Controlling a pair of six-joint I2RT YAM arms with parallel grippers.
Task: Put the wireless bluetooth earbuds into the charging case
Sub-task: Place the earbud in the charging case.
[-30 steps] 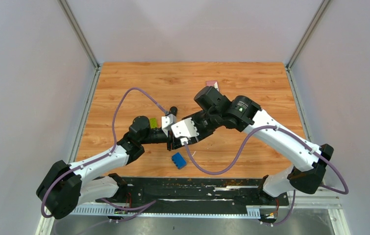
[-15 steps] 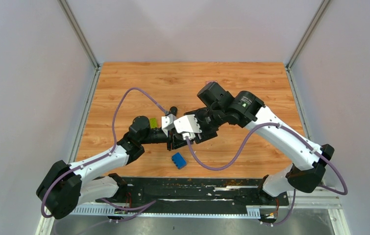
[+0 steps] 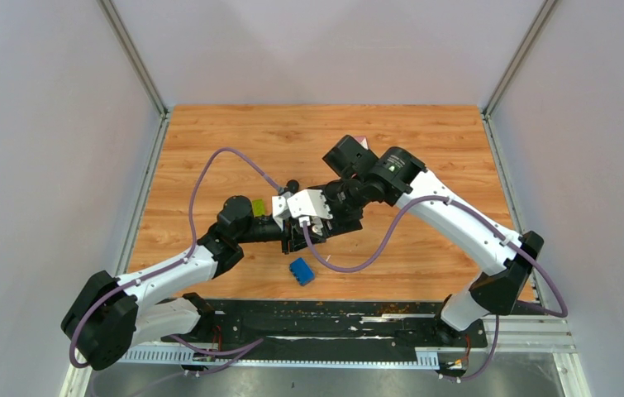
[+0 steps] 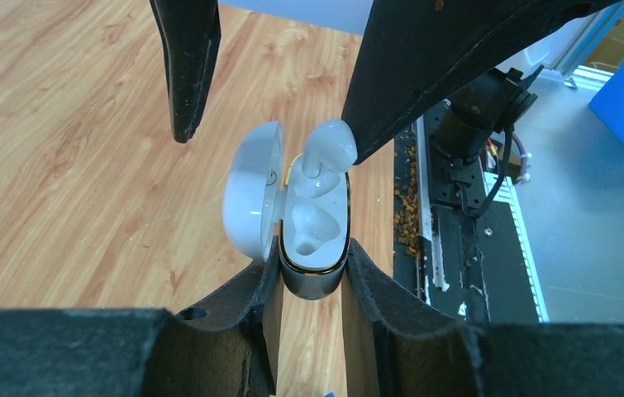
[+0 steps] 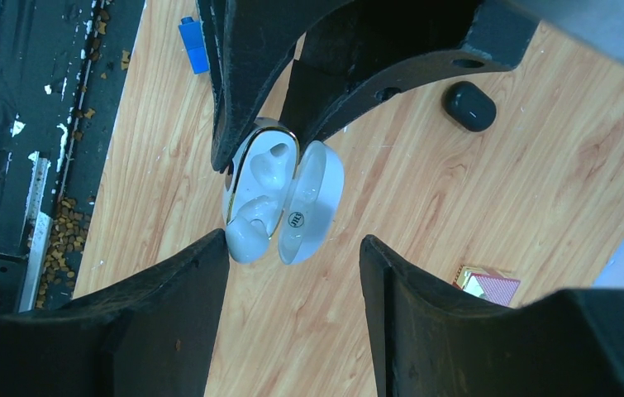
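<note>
Showing only in wrist views: white earbud touching charging case.

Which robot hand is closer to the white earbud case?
Left. The left gripper clamps the open white charging case between its jaws. The right gripper has its jaws partly open around the case's far end, one jaw beside a white earbud.

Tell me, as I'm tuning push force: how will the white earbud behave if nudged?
Glossy and rounded, the earbud probably slips sideways when pushed rather than seating straight. Tiny beside the case, it is likely very light and easily flicked out. The case, clamped in the left pincer, should stay put.
</note>
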